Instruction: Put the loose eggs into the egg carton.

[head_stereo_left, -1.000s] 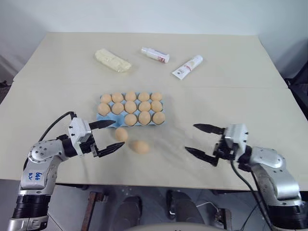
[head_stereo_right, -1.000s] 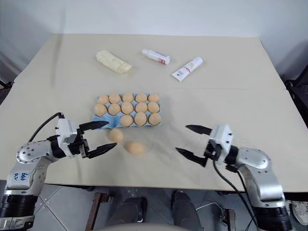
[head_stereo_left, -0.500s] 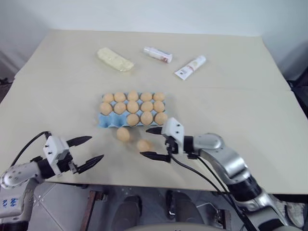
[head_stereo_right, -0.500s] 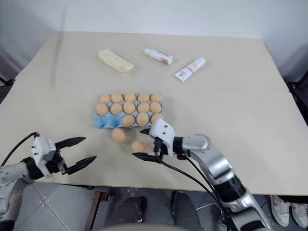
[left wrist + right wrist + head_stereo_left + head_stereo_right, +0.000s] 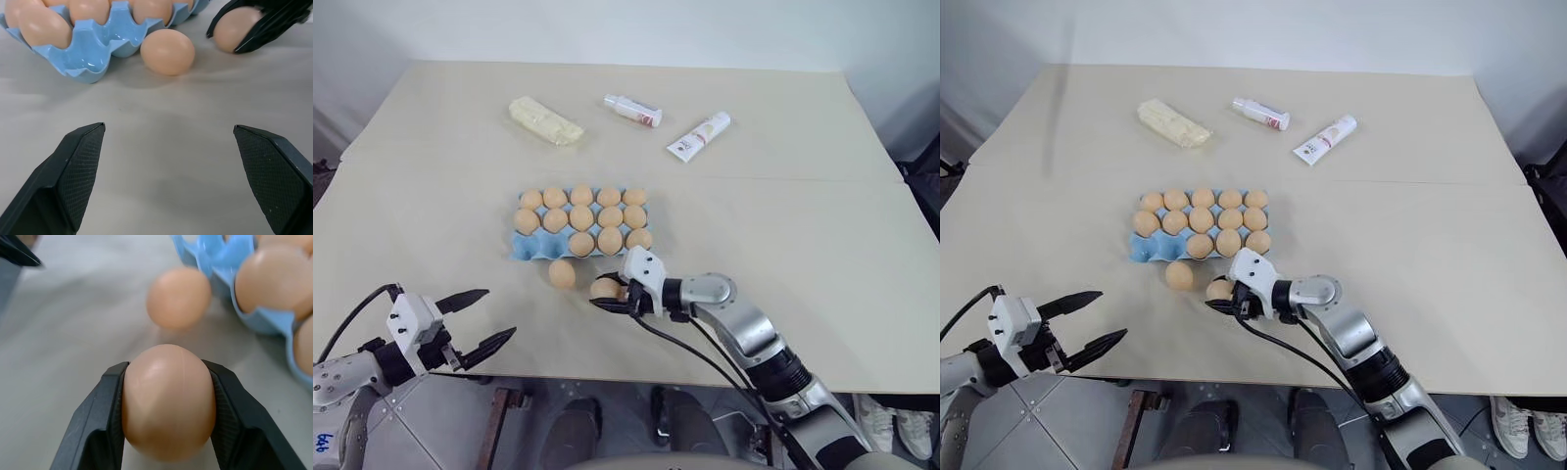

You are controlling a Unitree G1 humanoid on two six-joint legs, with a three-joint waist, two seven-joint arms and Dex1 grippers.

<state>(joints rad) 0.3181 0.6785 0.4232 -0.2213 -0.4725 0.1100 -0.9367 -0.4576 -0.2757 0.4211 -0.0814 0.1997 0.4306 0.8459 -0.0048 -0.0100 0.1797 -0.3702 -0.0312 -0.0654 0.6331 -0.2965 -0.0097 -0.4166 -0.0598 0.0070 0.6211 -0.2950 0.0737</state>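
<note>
The light blue egg carton (image 5: 529, 246) lies mid-table with several tan eggs in it; its two front-left cups are empty. One loose egg (image 5: 562, 273) rests on the table just in front of those cups. Right beside it, my right gripper (image 5: 608, 292) is shut on a second loose egg (image 5: 167, 399), low over the table, with a black finger on each side. The carton's edge (image 5: 230, 264) is close behind it. My left gripper (image 5: 478, 319) stands open and empty over the table's near left edge, well apart from the resting egg (image 5: 167, 51).
A pale yellow wrapped block (image 5: 545, 120), a small white bottle (image 5: 630, 110) and a white tube (image 5: 698, 134) lie at the far side of the table. The table's front edge runs just beneath my left gripper.
My right arm swung in from the right, straddled the right-hand loose egg and shut on it. My left gripper drew back from the eggs to the near left edge, staying open.
</note>
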